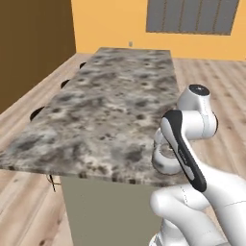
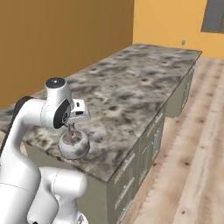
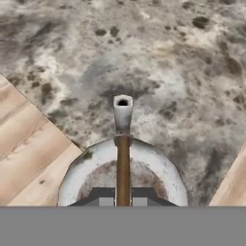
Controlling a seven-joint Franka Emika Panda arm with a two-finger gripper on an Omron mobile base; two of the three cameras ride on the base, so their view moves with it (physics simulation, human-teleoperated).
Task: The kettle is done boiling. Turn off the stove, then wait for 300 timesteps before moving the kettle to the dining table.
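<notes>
The small silver kettle [image 2: 73, 145] hangs from my gripper [image 2: 69, 128], which is shut on its thin brown wire handle [image 3: 123, 161]. It is held over the near end of the dining table [image 2: 131, 83], close to the corner. From the hand view the kettle [image 3: 91, 166] lies right below the fingers, and its short spout [image 3: 123, 109] points out over the marble top [image 3: 168, 57]. Whether its base touches the top I cannot tell. In the left base view the kettle [image 1: 163, 154] peeks out behind my forearm at the table's [image 1: 110, 96] near right edge. The stove is out of view.
Black round stools [image 1: 37, 113] line the table's left side. Wooden floor [image 2: 197, 144] runs along the right side, past grey-green panels [image 2: 144, 148] under the top. A brown wall [image 2: 52, 39] stands to the left and an orange wall with a grey window [image 1: 192, 15] at the far end.
</notes>
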